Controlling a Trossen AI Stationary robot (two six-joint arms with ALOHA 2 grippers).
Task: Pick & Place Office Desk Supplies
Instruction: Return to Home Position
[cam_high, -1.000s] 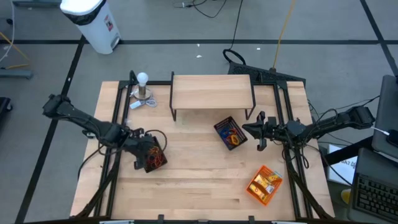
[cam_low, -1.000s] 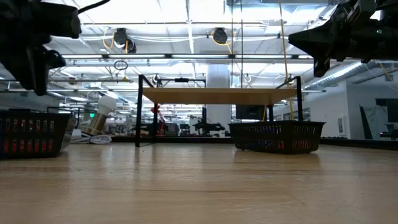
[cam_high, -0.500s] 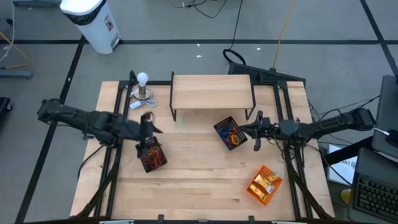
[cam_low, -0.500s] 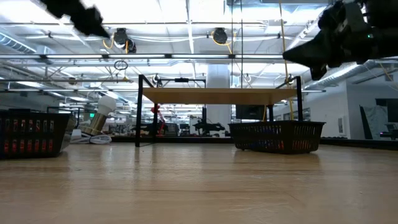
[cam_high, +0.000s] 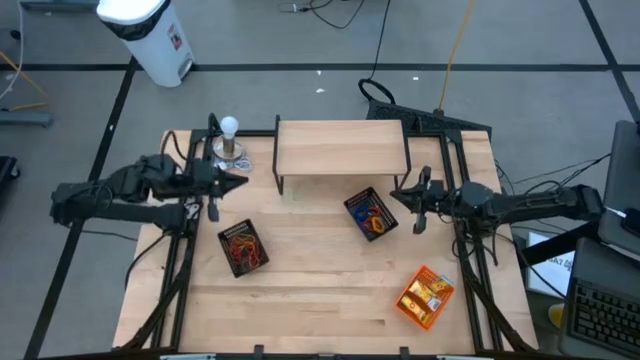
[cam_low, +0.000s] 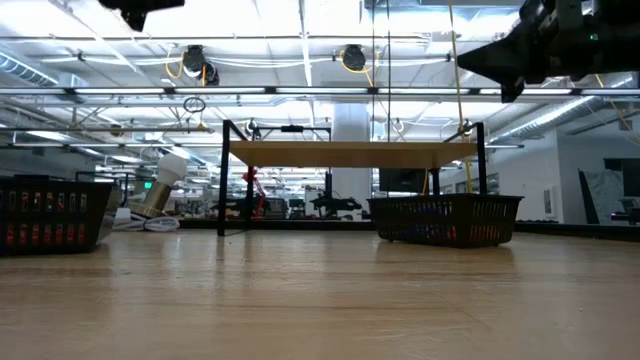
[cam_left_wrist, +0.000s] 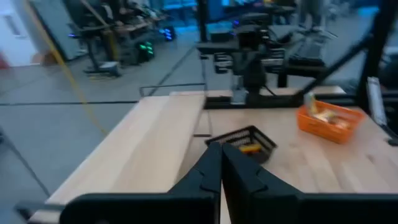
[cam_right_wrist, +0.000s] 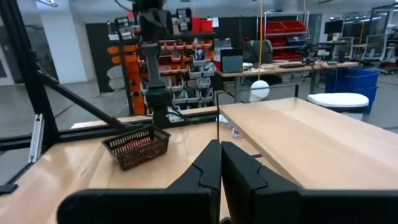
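Observation:
Red and orange rubber bands (cam_high: 245, 250) lie in a black mesh tray (cam_high: 228, 240) at the table's left middle. Orange and blue bands (cam_high: 373, 215) lie in a second mesh tray (cam_high: 355, 203) in front of the wooden shelf's right end. Yellow-and-white packets (cam_high: 425, 293) fill an orange tray (cam_high: 408, 310) near the front right. My left gripper (cam_high: 240, 180) hangs shut and empty, high above the table, beyond the left tray. My right gripper (cam_high: 398, 195) hovers shut and empty just right of the second tray. The wrist views show each pair of fingertips closed together (cam_left_wrist: 221, 171) (cam_right_wrist: 219, 165).
A wooden shelf (cam_high: 340, 148) on black legs stands at the far middle. A white bulb on a stand (cam_high: 229, 135) sits at the far left corner. Bare wood lies in the table's middle and near front.
My left gripper has risen from the left mesh tray and drawn back toward the table's far left, leaving the tray and its bands where they stood. My right gripper has shifted a little toward the far edge and stayed shut.

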